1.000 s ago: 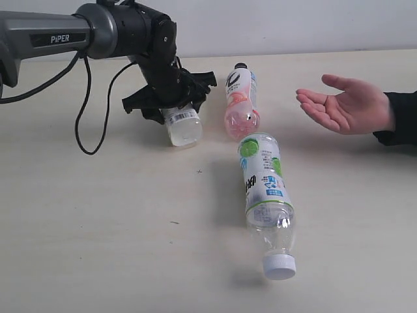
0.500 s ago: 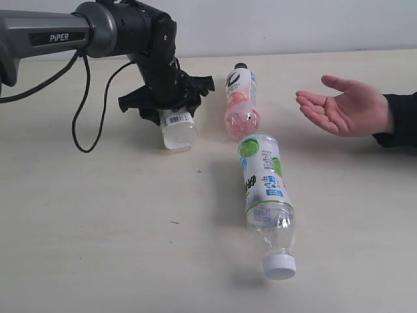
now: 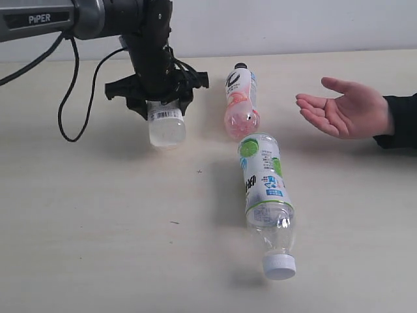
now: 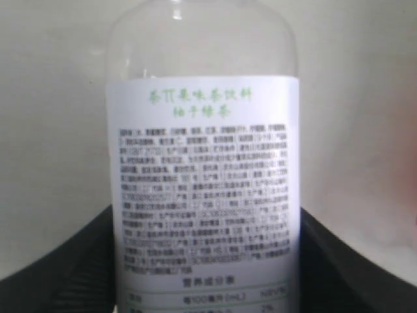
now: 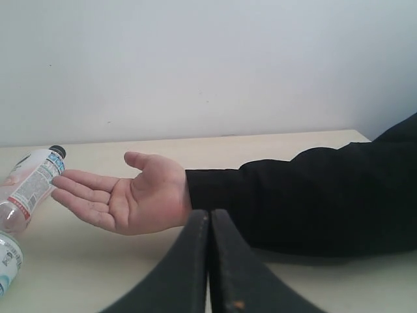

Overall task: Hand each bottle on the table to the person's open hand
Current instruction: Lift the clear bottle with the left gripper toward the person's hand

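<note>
Now, step: a handover, as I judge it; my left gripper (image 3: 158,98) clamps the white-label bottle (image 3: 166,127), seemingly just off the table (image 3: 98,228).
Idle side: right gripper (image 5: 209,222) has its fingers pressed together, holding nothing.
Next move: I carry it past the pink bottle (image 3: 240,101) to the open hand (image 3: 345,107), then release.
Waiting: pink bottle and green-label bottle (image 3: 266,195) lie on the table.
Left wrist view: the printed label (image 4: 203,182), close up.
Right wrist view: the palm and dark sleeve (image 5: 313,195), no held bottle.
</note>
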Robot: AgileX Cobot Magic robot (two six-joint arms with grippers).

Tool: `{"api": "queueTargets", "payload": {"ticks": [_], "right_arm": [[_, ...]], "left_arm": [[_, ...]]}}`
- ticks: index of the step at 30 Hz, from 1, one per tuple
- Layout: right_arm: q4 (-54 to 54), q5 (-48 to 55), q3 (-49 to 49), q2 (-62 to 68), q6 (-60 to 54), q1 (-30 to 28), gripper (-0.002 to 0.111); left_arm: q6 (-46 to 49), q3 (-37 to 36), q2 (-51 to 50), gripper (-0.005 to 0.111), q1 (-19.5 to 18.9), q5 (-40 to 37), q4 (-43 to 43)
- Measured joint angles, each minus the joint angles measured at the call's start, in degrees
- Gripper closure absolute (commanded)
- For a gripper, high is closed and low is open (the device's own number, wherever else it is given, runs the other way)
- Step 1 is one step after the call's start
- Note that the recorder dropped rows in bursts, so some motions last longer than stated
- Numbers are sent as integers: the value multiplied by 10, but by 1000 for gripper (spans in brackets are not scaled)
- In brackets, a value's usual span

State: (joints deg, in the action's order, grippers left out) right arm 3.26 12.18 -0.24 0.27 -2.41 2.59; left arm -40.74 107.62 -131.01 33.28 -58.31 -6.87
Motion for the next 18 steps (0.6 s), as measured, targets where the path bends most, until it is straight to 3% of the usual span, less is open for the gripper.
{"api": "queueTargets", "payload": {"ticks": [18], "right_arm": [[0,0,0,0,0,0,108]], "left_arm": [[12,0,104,107,85,-64,-72]]}}
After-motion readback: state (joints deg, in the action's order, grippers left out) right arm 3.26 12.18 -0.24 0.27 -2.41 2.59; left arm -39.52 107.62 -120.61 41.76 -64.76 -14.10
